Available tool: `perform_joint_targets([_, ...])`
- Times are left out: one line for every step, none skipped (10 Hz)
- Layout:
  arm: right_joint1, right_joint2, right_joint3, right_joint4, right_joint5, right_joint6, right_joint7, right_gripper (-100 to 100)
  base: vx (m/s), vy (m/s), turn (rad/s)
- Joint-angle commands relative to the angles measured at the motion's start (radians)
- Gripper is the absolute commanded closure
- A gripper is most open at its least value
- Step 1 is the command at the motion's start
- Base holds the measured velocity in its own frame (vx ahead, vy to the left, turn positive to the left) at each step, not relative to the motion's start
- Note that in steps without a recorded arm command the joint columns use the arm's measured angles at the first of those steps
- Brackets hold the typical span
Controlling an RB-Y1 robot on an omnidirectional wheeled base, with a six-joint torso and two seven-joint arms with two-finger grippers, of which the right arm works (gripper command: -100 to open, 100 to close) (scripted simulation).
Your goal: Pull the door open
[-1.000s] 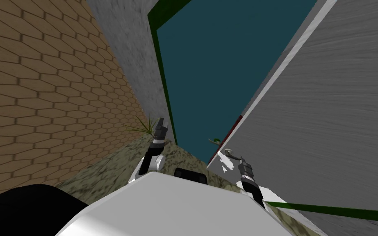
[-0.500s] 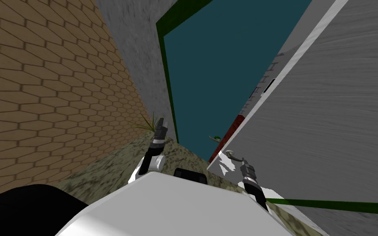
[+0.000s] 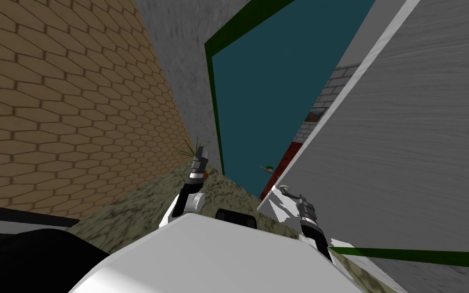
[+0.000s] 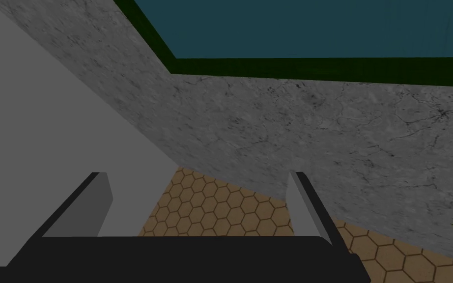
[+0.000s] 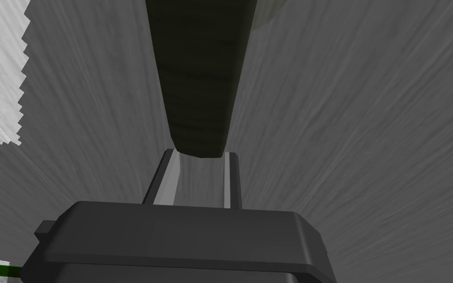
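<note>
Grey door (image 3: 406, 152) ajar, straight ahead of the right pincer (image 5: 200, 156), dark handle (image 5: 196, 83) clamped at its tip between that pincer's narrowed fingers, left pincer (image 4: 198, 176) spread wide and empty, green frame (image 4: 319, 69) and grey wall (image 4: 294, 132) faced by it.

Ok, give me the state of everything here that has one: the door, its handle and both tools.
door: partly open, with a gap along its free edge.
door handle: held at its end.
right tool: shut on the door handle.
left tool: open, holding nothing, away from the door.
</note>
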Motion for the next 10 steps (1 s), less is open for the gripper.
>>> perform_joint_targets([-0.007,0.002,0.030,-0.002,-0.030,0.003,0.014,100,-0.111,-0.047,0.123])
perform_joint_targets([-0.016,0.002,0.049,0.002,-0.048,0.001,0.023,100,-0.115,-0.045,0.160])
perform_joint_targets([-0.025,0.003,0.068,0.006,-0.065,-0.001,0.031,100,-0.124,-0.062,0.148])
perform_joint_targets([-0.029,0.003,0.077,0.009,-0.074,-0.003,0.035,100,-0.095,-0.057,0.100])
perform_joint_targets([-0.038,0.004,0.095,0.012,-0.090,-0.005,0.043,100,-0.082,-0.048,0.104])
perform_joint_targets([-0.043,0.005,0.104,0.014,-0.098,-0.006,0.047,100,-0.078,-0.037,0.090])
perform_joint_targets([-0.052,0.006,0.121,0.017,-0.112,-0.008,0.054,100,-0.078,-0.038,0.112])
perform_joint_targets([-0.056,0.007,0.130,0.019,-0.119,-0.009,0.058,100,-0.063,-0.039,0.122])
perform_joint_targets([-0.064,0.009,0.146,0.022,-0.132,-0.011,0.064,100,-0.060,-0.046,0.090])
perform_joint_targets([-0.064,0.009,0.146,0.022,-0.132,-0.011,0.064,100,-0.047,-0.029,0.061])
